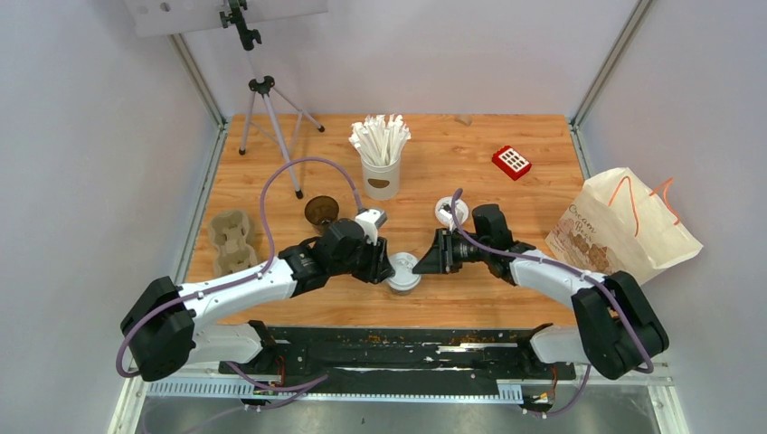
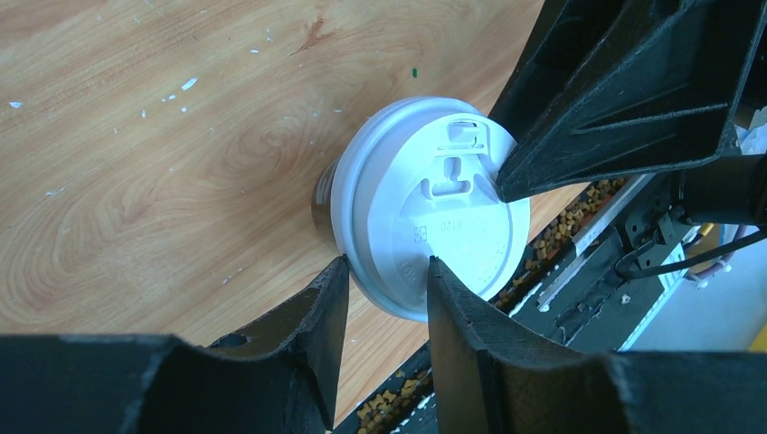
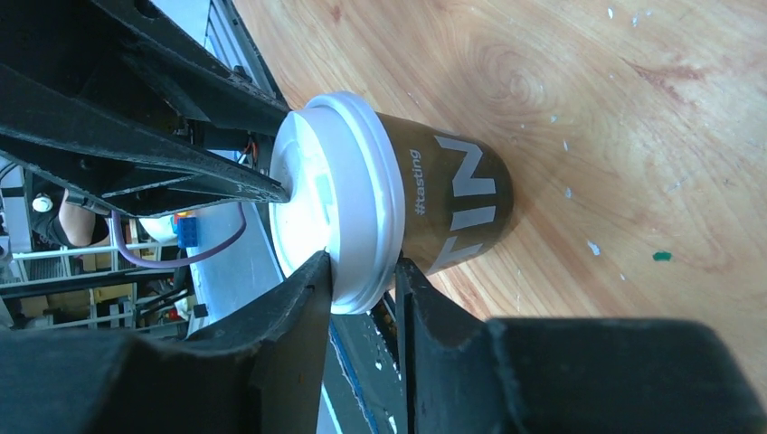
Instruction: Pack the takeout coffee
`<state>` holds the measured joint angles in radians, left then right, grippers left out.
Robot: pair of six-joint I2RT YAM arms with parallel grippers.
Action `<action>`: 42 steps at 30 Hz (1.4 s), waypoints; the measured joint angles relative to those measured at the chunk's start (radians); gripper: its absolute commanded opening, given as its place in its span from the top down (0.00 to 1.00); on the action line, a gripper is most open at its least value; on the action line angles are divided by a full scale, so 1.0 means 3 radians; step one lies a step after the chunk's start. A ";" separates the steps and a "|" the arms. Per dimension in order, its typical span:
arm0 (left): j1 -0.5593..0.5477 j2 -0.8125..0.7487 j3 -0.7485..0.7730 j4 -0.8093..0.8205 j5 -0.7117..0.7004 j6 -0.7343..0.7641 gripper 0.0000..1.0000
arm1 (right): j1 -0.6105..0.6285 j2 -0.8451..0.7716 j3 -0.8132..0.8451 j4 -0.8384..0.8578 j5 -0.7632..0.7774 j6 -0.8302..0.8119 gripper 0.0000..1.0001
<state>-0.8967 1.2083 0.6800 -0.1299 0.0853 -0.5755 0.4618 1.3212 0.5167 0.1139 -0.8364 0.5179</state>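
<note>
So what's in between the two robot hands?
A white-lidded coffee cup stands between the left gripper and the right gripper; the top view shows it.

Top cam: fixed, high, behind arm bases (image 1: 226, 344); looks down & fwd over whole surface (image 1: 543, 194), far edge at top; wide, distant. Left wrist cam: sits behind left claw (image 2: 387, 264); v. close, looks steeply down on lidded cup (image 2: 434, 217) by mid near edge. Right wrist cam: behind right claw (image 3: 364, 262); close, near-level, view rolled, cup seen side-on. All 3 share that cup; each wrist view catches the other arm's claw.
</note>
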 measured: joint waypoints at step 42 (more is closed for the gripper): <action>0.0009 0.0436 0.0356 0.0088 0.0451 0.0870 0.52 | -0.0341 0.0689 0.1152 -0.1616 -0.0350 -0.0969 0.58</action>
<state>-0.8940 1.3392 0.7868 -0.1036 0.2207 -0.3145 0.3595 1.5280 0.8623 -0.3710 -0.9413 0.2272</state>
